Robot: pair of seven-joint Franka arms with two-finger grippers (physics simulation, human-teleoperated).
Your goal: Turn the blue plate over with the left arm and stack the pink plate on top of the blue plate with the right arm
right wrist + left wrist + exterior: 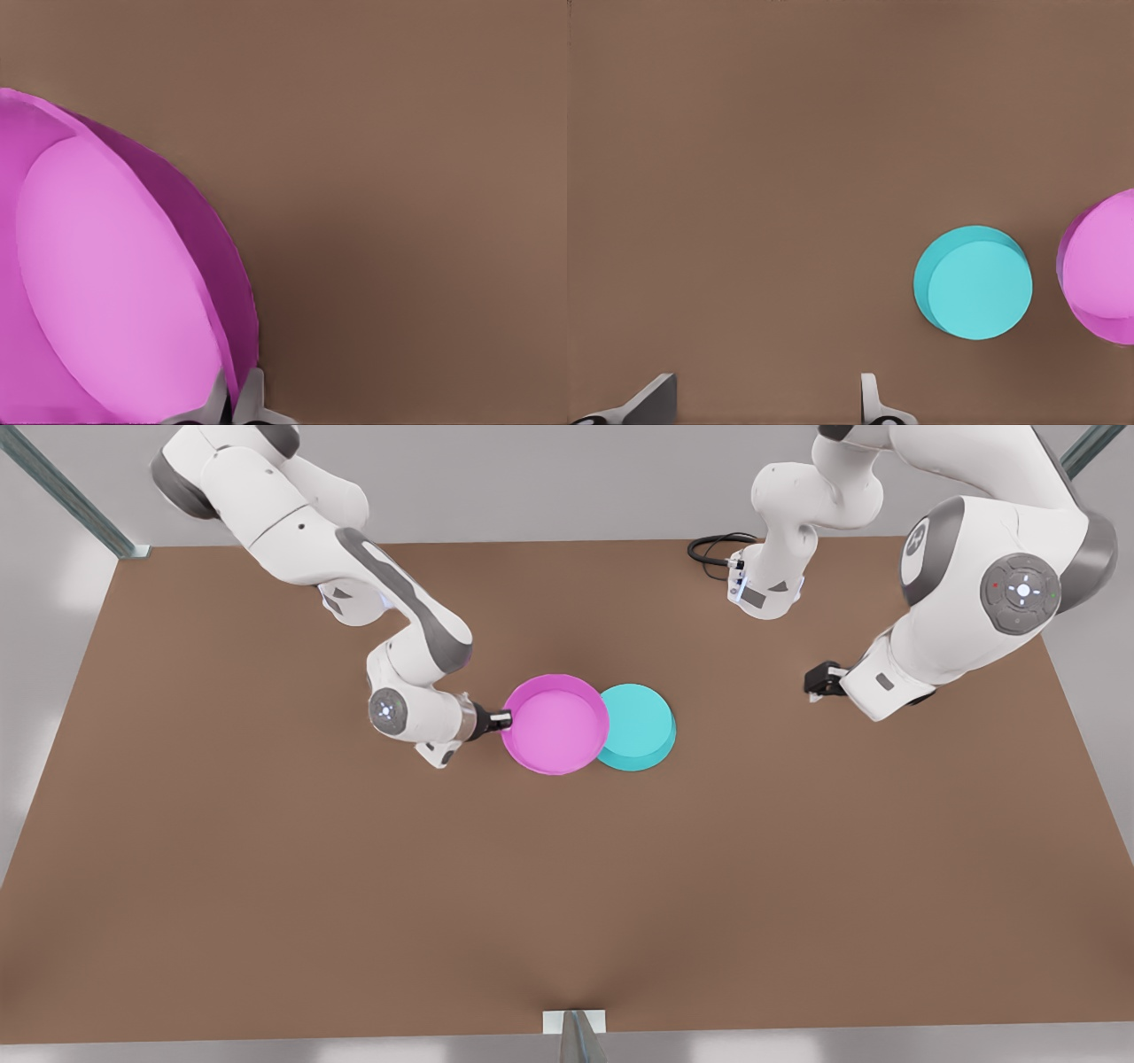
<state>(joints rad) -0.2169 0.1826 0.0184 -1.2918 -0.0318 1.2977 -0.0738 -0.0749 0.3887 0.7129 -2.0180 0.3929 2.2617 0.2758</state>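
Note:
The blue plate [642, 726] lies on the brown table with its flat underside up; it also appears in the left wrist view [976, 283]. The pink plate [555, 724], open side up, is lifted and overlaps the blue plate's edge toward the front view's left. My right gripper [507, 720] is shut on the pink plate's rim [232, 354] on the side away from the blue plate, fingers [252, 390] pinching the wall. Off at the front view's right, my left gripper [813, 684] waits open and holds nothing [766, 385].
A black cable loop [713, 549] lies at the table's back edge near one arm's base. A metal post [576, 1036] stands at the front edge. Bare brown table [354, 886] surrounds the plates.

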